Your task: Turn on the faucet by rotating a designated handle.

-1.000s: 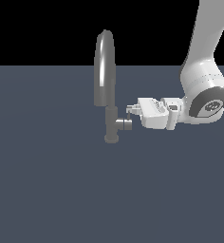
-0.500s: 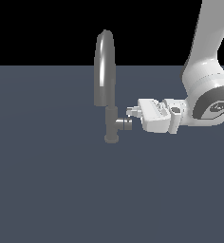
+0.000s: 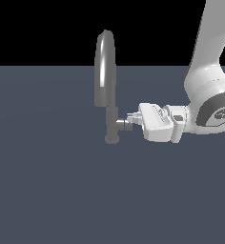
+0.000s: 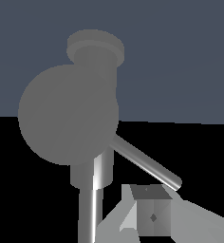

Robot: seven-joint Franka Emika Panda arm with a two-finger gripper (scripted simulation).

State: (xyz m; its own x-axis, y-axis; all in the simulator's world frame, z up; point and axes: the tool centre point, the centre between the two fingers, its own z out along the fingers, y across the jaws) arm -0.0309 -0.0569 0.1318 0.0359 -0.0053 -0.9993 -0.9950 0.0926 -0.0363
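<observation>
Grey handle [image 3: 123, 125] seemingly touching gripper [image 3: 131, 118]; unlabelled.

Fingers [image 3: 131, 118] at faucet [image 3: 106, 86] handle [image 3: 122, 125]

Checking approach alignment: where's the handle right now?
In the exterior view, the handle juts from the faucet post toward the view's right, with the hand at its tip.

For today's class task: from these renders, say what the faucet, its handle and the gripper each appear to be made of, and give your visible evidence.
The faucet looks like grey polished metal: a bright streak runs down its arched spout. The handle seems the same grey metal; in the wrist view its thin lever pin shows a soft sheen. The gripper looks like smooth white plastic or painted casing, glossy but unreflective. As renders, these are only apparent.
</observation>
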